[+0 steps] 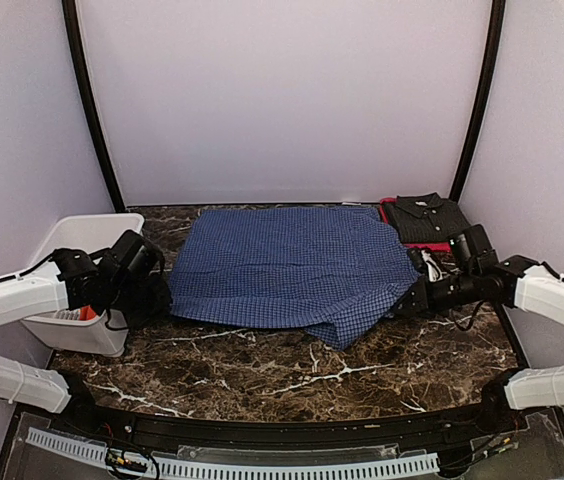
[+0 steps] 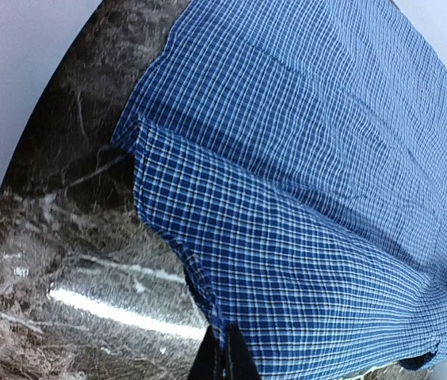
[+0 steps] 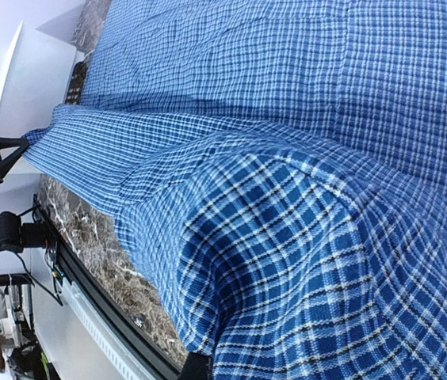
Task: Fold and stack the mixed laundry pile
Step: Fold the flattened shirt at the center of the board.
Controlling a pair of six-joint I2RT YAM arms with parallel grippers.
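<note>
**Both grippers pinching the checked shirt**

We are seeing the left gripper point(image 2: 223, 352) clamping tight on the checked shirt point(image 1: 292, 265) at its left edge, the right gripper point(image 1: 412, 299) closing on its right edge. The shirt is lying spread across the dark veined marble table point(image 1: 262, 370), a white basket point(image 1: 77, 235) sitting at left, pale walls point(image 1: 282, 100) enclosing everything.

My top camera looks down from high behind the near edge, over the whole bench point(image 1: 262, 375). Both wrist cameras sit very close, facing across the shirt point(image 1: 282, 265) from opposite ends; all three share it. The right wrist view seems rolled sideways.
</note>
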